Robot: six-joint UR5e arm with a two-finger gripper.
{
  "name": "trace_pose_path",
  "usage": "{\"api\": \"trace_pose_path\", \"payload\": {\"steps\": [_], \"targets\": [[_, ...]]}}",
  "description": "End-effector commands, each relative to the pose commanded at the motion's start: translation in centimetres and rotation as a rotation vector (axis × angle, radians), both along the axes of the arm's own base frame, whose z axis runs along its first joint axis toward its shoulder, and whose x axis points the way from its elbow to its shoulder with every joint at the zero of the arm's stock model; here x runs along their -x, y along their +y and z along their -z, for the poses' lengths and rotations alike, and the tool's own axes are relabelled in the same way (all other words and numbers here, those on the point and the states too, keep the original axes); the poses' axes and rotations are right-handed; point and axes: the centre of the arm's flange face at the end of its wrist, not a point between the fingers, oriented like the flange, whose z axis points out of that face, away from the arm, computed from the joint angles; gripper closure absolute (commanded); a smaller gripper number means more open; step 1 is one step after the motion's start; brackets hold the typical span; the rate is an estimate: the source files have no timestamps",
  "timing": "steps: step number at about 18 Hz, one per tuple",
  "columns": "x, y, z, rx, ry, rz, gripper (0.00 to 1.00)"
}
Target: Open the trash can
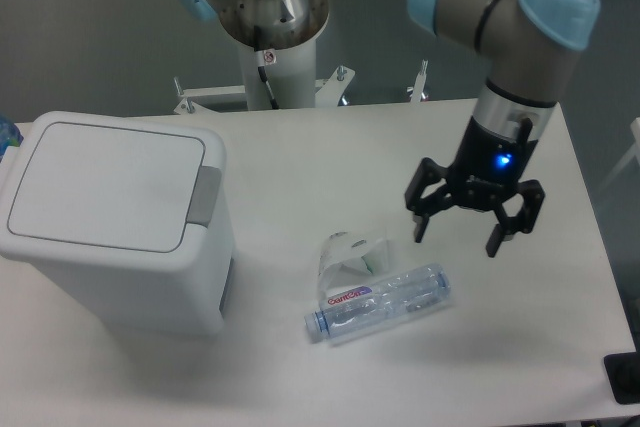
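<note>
On the table point(300, 167), trash can point(115, 217) sits well apart from claw point(458, 232).

We see a clear bottle point(378, 303) lying on the table point(330, 162), a crumpled wrapper point(352, 254) touching it at eleven o'clock.

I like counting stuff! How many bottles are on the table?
1. The bottle lies on its side near the front of the table, right of the trash can and below the gripper. Another could hide behind the trash can.
</note>
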Motion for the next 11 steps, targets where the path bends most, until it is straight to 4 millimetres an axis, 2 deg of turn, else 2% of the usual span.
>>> {"api": "trace_pose_path", "payload": {"steps": [4,5,8,10,11], "targets": [[-3.2,0.5,-2.2,-0.061,-0.032,0.006,0.00],[-3.4,0.4,-1.9,-0.056,-0.041,0.001,0.00],[-5.6,0.8,-0.9,-0.031,-0.088,-0.032,0.00],[-7.7,1.7,-0.5,-0.015,-0.093,-0.015,0.00],[-9.0,2.2,-0.9,-0.016,-0.091,0.000,0.00]]}}
